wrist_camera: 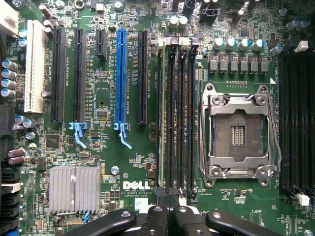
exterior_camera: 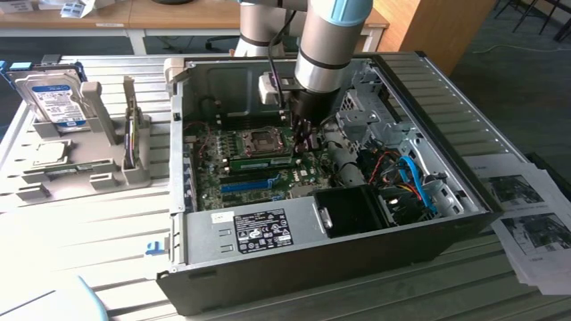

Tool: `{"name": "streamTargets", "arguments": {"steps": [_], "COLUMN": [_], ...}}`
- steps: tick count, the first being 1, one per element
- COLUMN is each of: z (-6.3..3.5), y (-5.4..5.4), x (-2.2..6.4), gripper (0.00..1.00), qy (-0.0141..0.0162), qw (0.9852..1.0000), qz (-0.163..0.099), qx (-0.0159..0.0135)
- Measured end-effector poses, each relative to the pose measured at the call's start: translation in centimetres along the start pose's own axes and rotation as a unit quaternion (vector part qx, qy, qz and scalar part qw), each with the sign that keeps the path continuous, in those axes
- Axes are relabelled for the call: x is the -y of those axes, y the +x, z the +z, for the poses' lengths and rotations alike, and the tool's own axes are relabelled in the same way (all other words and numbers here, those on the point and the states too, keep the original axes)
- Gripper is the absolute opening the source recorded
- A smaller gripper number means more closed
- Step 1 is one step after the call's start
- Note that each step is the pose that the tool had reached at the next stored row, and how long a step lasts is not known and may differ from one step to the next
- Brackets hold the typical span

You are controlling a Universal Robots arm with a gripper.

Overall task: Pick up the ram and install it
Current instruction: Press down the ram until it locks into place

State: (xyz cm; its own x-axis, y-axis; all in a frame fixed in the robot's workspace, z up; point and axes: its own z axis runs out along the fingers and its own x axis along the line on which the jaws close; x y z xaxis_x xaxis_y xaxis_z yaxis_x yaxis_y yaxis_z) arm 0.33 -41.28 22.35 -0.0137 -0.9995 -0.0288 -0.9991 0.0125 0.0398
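The ram (wrist_camera: 161, 118) is a thin green stick seen edge-on, standing in the first of the black memory slots beside the CPU socket (wrist_camera: 238, 135). In the exterior view the ram (exterior_camera: 261, 162) lies as a green strip across the motherboard inside the open computer case (exterior_camera: 295, 234). My gripper (wrist_camera: 167, 210) is shut, its black fingers (wrist_camera: 153, 219) pressed together over the near end of the memory slots, with nothing visibly between them. In the exterior view the gripper (exterior_camera: 301, 130) hangs down into the case just above the board.
A long blue slot (wrist_camera: 120, 78) and black expansion slots lie beside the memory slots, with a silver heat sink (wrist_camera: 74, 189) nearby. A hard drive (exterior_camera: 53, 100) stands in a grey holder (exterior_camera: 89, 170) at the exterior view's left. Papers (exterior_camera: 526, 214) lie at the right.
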Motion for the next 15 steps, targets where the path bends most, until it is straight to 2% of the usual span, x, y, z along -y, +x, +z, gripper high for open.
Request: {"name": "streamTargets", "arguments": {"steps": [15], "z": [-0.08], "y": [-0.02], "x": [0.0], "gripper": [0.09], "qy": [0.0], "qw": [1.0], "qz": [0.0], "qx": [0.0005]}}
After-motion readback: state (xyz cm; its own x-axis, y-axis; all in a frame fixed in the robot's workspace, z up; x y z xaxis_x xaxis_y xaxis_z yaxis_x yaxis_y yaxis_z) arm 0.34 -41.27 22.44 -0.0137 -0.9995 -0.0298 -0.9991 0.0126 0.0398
